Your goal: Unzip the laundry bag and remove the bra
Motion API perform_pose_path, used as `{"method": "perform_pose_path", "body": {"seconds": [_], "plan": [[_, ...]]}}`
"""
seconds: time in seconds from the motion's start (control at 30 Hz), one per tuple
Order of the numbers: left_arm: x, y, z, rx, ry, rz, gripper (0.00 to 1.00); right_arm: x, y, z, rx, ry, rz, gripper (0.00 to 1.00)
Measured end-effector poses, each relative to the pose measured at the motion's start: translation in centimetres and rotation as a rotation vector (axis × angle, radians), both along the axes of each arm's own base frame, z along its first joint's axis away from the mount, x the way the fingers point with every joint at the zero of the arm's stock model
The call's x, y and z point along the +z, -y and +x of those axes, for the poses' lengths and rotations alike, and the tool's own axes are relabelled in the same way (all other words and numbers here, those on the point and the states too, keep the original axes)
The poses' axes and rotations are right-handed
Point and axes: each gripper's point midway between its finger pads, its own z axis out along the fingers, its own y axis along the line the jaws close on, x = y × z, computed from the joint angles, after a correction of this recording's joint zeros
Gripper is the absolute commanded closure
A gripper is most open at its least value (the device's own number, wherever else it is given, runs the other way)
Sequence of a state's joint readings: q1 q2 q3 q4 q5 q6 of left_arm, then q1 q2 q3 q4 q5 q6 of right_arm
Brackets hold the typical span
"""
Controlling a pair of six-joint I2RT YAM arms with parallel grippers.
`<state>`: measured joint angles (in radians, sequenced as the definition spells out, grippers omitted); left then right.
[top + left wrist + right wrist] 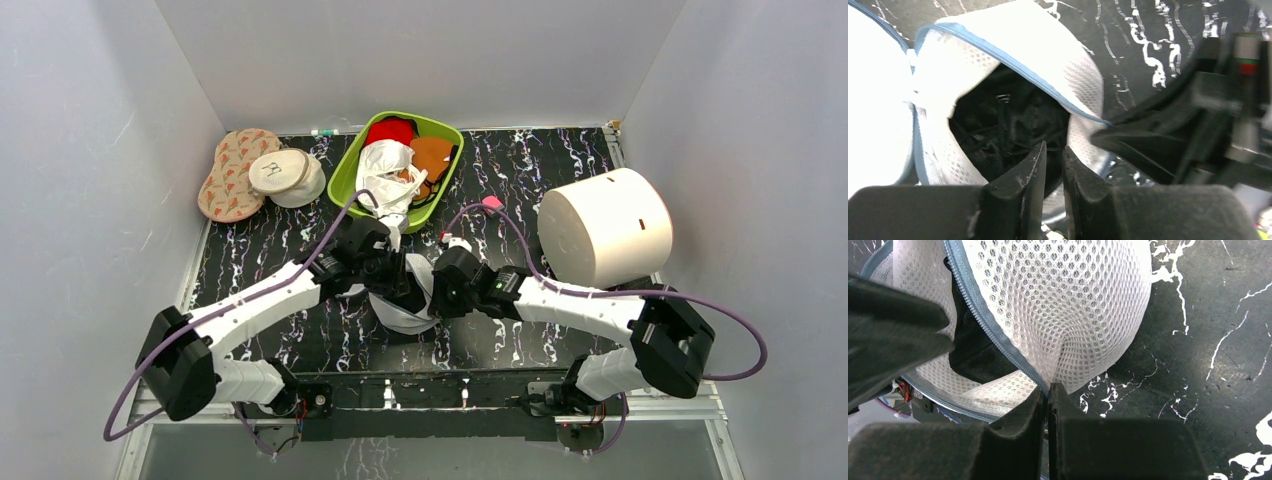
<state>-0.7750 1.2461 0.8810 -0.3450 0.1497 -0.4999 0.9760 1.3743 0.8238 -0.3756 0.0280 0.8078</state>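
Black marbled table [540,165]. Far left at back, cream round cap [280,172]. Beside it, green tray [343,178] holding red, white, orange garments [385,160]. Centre, between grippers, laundry bag [405,312] on table, zipper [983,315] partly undone, dark fabric [998,125] visible inside. Left gripper [1053,162] at bag's opening, jaws almost together, thin slit between; cannot tell whether anything caught. Right gripper [1048,392] on bag's right side, jaws closed, pinching mesh by zipper edge. Far right, large white cylinder [605,225].
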Motion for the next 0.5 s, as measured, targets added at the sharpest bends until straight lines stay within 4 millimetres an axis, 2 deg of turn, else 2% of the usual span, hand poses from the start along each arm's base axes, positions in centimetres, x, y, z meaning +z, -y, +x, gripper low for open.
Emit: {"method": "perform_pose_path", "body": {"seconds": [0.1,0.17,0.33,0.43,0.5], "plan": [[-1.3,-0.3,0.7,-0.006,0.01,0.056,0.83,0.3,0.3,0.0,-0.01,0.006,-0.003,1.0],[-2.0,-0.3,1.0,-0.012,0.014,0.076,0.75,0.5,0.5,0.1,-0.016,0.015,-0.002,1.0],[-3.1,0.4,1.9,-0.038,0.035,0.091,0.72,0.8,0.8,0.3,-0.028,0.029,-0.007,1.0],[-4.1,0.9,2.4,-0.072,0.041,0.105,0.58,0.6,1.1,0.3,-0.034,0.029,-0.022,1.0],[-4.6,1.2,2.6,-0.121,0.06,0.111,0.55,0.5,1.3,0.3,-0.031,0.033,-0.035,1.0]]}}
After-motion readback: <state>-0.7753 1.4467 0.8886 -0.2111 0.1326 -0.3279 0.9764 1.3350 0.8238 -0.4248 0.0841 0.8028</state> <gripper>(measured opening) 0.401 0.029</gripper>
